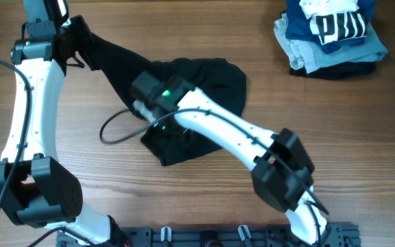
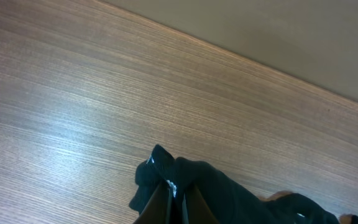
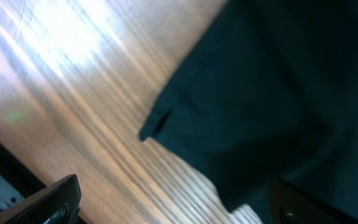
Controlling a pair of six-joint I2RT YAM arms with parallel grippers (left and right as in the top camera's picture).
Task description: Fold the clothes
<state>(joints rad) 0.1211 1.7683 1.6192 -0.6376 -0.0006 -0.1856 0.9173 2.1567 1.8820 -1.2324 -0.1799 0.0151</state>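
Observation:
The black polo shirt (image 1: 211, 86) lies crumpled in the middle of the wooden table, with one part stretched up and left toward the far left corner. My left gripper (image 1: 74, 41) is shut on that stretched end; in the left wrist view the fingers (image 2: 178, 202) pinch black fabric (image 2: 229, 193) with a small white print. My right gripper (image 1: 146, 103) hovers over the shirt's left edge, fingers wide open (image 3: 173, 205). The right wrist view shows the shirt's hem (image 3: 247, 112) on the wood, with nothing between the fingers.
A pile of folded garments (image 1: 331, 34), navy with white lettering on top of pale blue-grey ones, sits at the far right corner. A black cable (image 1: 115, 130) loops from my right arm above the table. A black rail (image 1: 218, 237) runs along the front edge.

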